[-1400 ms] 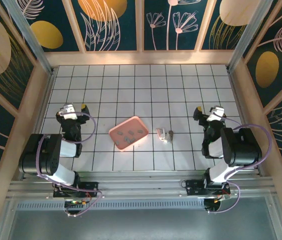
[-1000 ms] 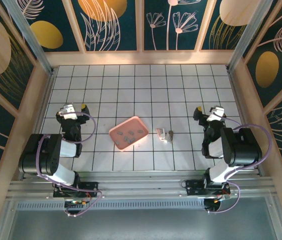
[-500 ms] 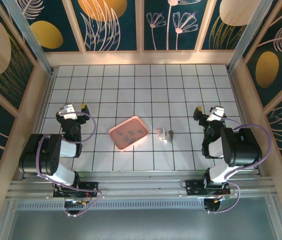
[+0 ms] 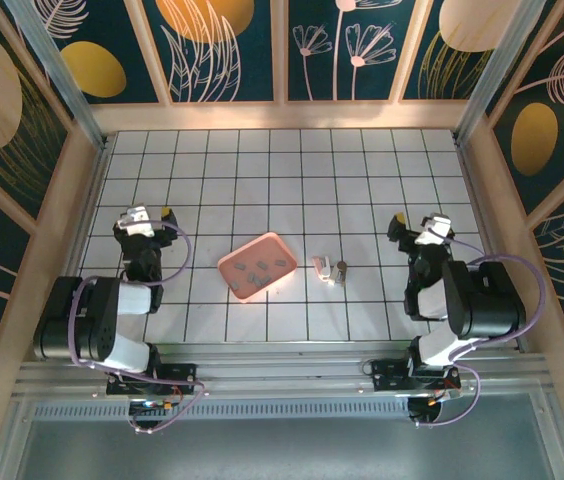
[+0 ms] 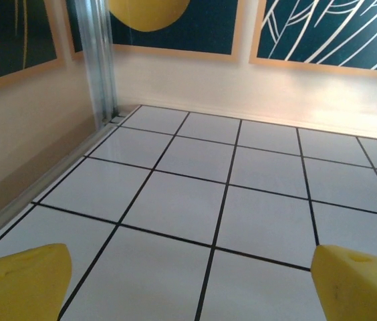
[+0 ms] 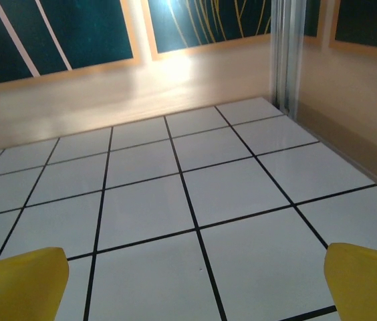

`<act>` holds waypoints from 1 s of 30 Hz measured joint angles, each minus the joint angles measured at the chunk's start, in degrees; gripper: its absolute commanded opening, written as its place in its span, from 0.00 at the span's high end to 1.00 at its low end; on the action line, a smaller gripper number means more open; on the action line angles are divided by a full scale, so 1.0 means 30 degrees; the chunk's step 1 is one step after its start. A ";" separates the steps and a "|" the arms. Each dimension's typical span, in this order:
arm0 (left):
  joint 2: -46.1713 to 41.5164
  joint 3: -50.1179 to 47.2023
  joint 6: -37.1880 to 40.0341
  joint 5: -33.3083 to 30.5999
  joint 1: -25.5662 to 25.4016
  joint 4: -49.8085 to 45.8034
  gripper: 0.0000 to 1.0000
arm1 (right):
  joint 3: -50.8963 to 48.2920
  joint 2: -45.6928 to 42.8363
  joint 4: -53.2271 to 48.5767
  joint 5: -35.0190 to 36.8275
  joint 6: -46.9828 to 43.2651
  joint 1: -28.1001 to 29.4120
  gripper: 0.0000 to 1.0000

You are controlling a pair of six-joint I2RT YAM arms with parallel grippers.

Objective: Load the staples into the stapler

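You have the staples (image 4: 260, 267) lying in the tray (image 4: 232, 272), with the stapler (image 4: 322, 268) just right on the desk (image 4: 362, 190).

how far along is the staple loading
Nothing looks done: the staples lie in the pink tray, and the stapler sits on the tiles to its right. Nothing is in hand: the left pincer and right pincer are open, empty, far from both. Left: pick up staples and load them into the stapler.

From above I can't count the tiny dark grey metal staples (image 4: 259, 268), nor tell whether the small whitish-pink oblong stapler (image 4: 322, 267) lies open.
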 measured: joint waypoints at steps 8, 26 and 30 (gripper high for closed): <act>-0.3293 0.2251 -0.0947 0.1632 0.0000 -0.6120 0.13 | 0.0634 -0.3920 -0.3446 -0.0182 0.0015 -0.0007 0.01; -0.6040 0.6331 -0.3249 0.5872 -0.0750 -1.7821 0.25 | 1.1001 -0.6200 -2.5427 -0.1792 0.2769 0.4459 0.01; -0.5661 0.6870 -0.3184 0.6645 -0.2288 -1.8914 0.26 | 1.3202 -0.4058 -2.8793 -0.2594 0.3147 0.6317 0.01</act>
